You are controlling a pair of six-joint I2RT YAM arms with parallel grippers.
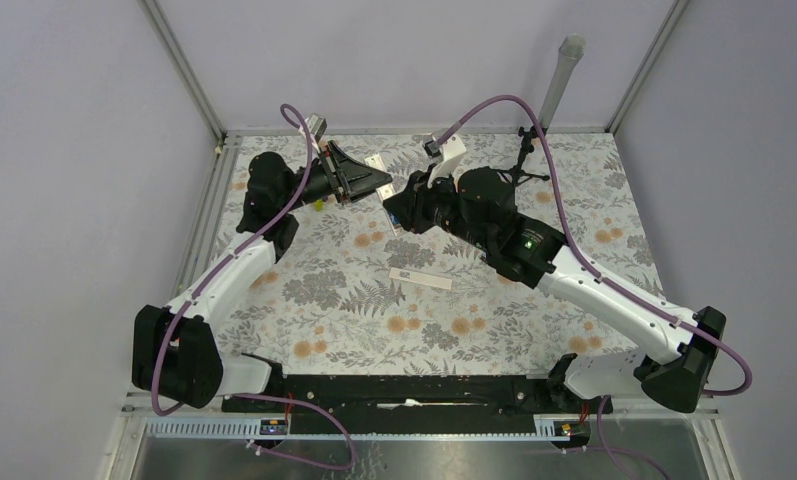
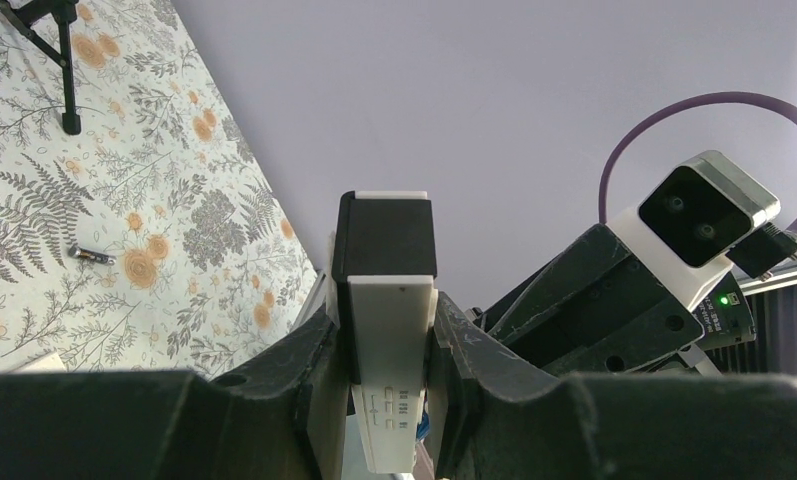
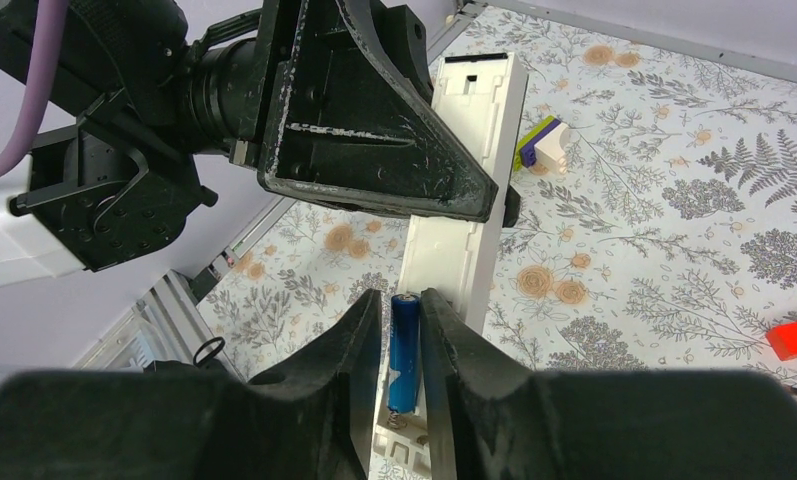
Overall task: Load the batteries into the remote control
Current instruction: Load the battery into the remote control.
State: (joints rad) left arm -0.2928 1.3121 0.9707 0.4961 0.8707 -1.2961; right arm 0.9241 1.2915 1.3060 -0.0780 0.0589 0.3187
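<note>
Walls [image 1: 394,60]: pale lilac panels enclosed three sides.
Table [image 1: 354,330]: wore a grey fern and orange flower print.
Frame: metal corner posts [image 1: 182,68] stood behind.

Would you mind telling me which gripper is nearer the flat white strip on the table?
Right. The right gripper hovers just beyond the strip; the left gripper is farther back-left.

text: none legible | slim white plastic bar [image 2: 388,335]: faint raised marks near its lower end, unreadable | thin flat white strip [image 1: 420,279]: small dark mark, unreadable

Floral-patterned table [image 1: 354,330], flat white strip [image 1: 421,279], red block [image 3: 796,337], small black stand [image 2: 67,80]
</note>
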